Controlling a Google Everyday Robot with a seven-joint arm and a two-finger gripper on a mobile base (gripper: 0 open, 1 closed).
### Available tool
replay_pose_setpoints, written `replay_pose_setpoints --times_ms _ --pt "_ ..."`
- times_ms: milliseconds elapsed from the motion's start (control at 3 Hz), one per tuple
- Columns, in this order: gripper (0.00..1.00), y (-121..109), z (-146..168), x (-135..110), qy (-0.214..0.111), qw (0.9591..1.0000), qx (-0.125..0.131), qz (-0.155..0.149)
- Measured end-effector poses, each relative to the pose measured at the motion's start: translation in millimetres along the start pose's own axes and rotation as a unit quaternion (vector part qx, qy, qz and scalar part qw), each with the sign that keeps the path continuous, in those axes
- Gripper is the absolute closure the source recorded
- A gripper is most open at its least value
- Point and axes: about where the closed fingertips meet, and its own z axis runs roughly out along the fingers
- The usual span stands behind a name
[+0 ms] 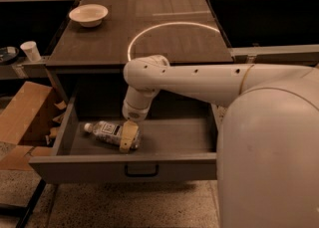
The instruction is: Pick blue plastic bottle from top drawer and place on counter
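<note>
The top drawer (124,168) is pulled open below the counter (164,48). The blue plastic bottle (105,131) lies on its side in the drawer's left half, with its white cap pointing left. My gripper (128,138) reaches down into the drawer from the white arm and sits at the bottle's right end, overlapping its speckled lower body. The bottle's far right end shows to the right of the gripper. The dark counter carries a thin white circular arc (149,29).
A pale bowl (88,14) stands at the counter's back left. A white paper cup (31,50) sits on the left side shelf. A cardboard box (22,117) lies on the floor left of the drawer. My arm's large white body fills the right side.
</note>
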Motion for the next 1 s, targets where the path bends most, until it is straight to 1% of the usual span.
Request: replay_pose_setpoints --times_ms 333,667,1000 --pt "0.16 1 10 -1 0.009 1.0 -0.001 0.001" --pt "0.39 2 13 -1 0.012 0.9999 -0.001 0.001" --pt "0.63 2 -3 4 0.001 0.9998 0.017 0.007"
